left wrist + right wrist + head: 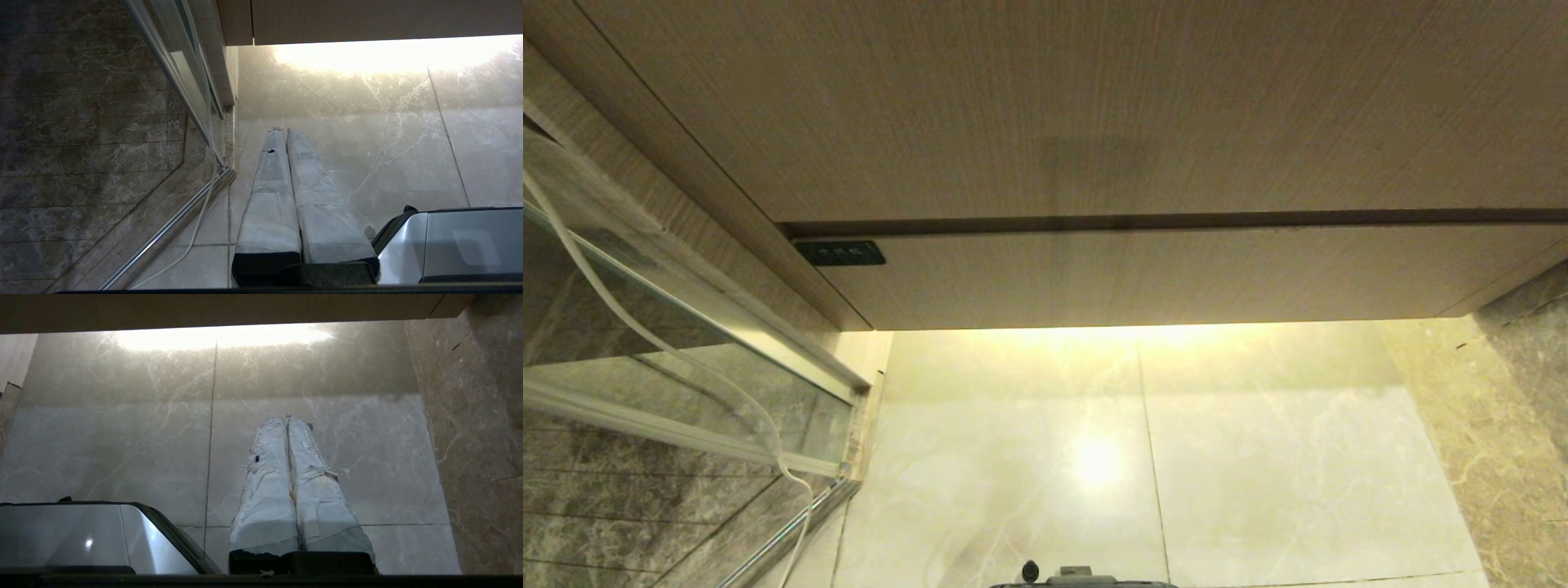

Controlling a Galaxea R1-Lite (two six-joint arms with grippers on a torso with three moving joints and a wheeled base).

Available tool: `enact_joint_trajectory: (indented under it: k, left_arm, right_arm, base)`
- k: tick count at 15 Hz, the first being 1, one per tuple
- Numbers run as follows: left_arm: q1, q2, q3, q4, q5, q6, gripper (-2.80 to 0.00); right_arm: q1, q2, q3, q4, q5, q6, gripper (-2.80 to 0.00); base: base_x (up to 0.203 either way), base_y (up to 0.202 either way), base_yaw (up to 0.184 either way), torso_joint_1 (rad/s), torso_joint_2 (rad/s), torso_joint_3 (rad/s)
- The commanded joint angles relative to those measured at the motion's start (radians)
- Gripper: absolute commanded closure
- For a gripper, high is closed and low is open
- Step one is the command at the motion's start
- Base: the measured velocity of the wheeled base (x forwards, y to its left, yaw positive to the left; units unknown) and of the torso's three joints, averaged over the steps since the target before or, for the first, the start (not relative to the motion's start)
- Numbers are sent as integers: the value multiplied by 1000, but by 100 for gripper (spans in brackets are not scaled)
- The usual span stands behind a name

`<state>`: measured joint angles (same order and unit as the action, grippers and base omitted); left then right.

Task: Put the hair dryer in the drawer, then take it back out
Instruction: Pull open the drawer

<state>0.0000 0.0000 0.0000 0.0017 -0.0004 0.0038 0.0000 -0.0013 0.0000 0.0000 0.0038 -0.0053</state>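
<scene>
The drawer point(1143, 273) is a wide, shallow wood-grain front pushed shut, with a small dark label point(841, 252) at its left corner. It sits low on the cabinet, just above the lit floor. The hair dryer is out of view. Neither arm shows in the head view. My left gripper point(283, 130) hangs over the marble floor with its taped fingers pressed together and nothing between them. My right gripper point(287, 418) hangs the same way, shut and empty, over the floor tiles.
A taller plain wood-grain panel point(1094, 106) stands above the drawer. A glass shower screen point(678, 351) with a metal rail and a loose white cord point(645, 335) runs along the left. A brown marble wall point(1519, 408) bounds the right. My grey base point(457, 245) shows below.
</scene>
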Motion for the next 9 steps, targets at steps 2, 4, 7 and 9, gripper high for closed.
enact_joint_trajectory:
  k: [2, 4, 7, 9]
  left_arm:
    - [0, -1, 0, 0, 0, 0, 0]
    - [0, 0, 2, 0, 0, 1, 0]
    - [0, 0, 1, 0, 0, 0, 0]
    - [0, 0, 0, 0, 0, -1, 0]
  right_arm:
    - [0, 0, 2, -2, 1, 1, 0]
    - [0, 0, 3, -3, 0, 3, 0]
    - [-2, 0, -11, -16, -5, 13, 0]
    - [-1, 2, -126, 44, -5, 12, 0]
  base:
    - [0, 0, 0, 0, 0, 0]
    - [0, 0, 0, 0, 0, 0]
    - [0, 0, 0, 0, 0, 0]
    - [0, 0, 0, 0, 0, 0]
